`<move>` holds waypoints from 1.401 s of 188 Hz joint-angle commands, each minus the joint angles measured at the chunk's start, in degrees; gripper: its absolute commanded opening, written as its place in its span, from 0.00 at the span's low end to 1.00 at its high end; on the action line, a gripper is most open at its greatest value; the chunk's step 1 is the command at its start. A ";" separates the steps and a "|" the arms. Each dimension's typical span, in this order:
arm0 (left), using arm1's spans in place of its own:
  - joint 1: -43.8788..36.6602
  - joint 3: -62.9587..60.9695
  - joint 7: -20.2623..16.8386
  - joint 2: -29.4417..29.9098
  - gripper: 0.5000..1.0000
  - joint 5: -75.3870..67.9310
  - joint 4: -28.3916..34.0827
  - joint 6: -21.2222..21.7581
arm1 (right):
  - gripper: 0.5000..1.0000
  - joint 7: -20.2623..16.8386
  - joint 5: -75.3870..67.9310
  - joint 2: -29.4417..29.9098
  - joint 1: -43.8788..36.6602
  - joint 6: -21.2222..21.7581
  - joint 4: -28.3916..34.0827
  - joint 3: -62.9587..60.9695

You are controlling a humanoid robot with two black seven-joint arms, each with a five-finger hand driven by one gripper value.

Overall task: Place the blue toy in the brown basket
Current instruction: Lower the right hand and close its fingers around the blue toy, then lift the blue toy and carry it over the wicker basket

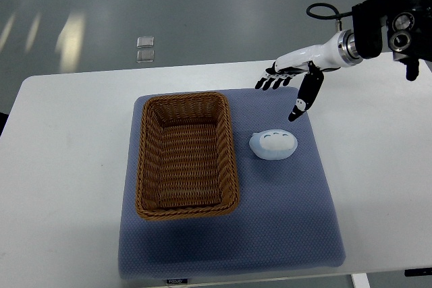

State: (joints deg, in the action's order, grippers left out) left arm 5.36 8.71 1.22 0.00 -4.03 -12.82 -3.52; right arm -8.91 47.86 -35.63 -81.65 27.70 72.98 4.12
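Note:
A pale blue rounded toy lies on the blue-grey mat, just right of the brown wicker basket. The basket holds nothing that I can see. My right hand hovers above the mat's far right corner, up and to the right of the toy and apart from it. Its fingers are spread and its thumb points down toward the toy, with nothing held. The right arm comes in from the upper right edge. No left arm shows.
The mat lies on a white table whose right edge is near the arm. Grey floor lies beyond the far edge, with a small clear object on it.

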 commanded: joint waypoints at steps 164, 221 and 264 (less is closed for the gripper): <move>-0.17 0.08 0.01 0.00 1.00 -0.01 0.26 0.00 | 0.67 1.43 9.79 8.48 18.37 -13.02 -4.60 -3.33; -0.17 0.08 0.01 0.00 1.00 -0.01 0.34 0.00 | 0.00 1.96 9.44 8.39 18.01 -14.96 -5.75 -3.51; -0.17 0.08 0.01 0.00 1.00 -0.01 0.17 0.00 | 0.00 2.23 7.86 4.17 12.74 -13.29 -4.52 -5.53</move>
State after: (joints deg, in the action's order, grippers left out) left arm 5.18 8.79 1.23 0.00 -4.05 -12.51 -3.52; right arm -6.79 56.36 -29.38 -65.93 13.52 67.61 -0.94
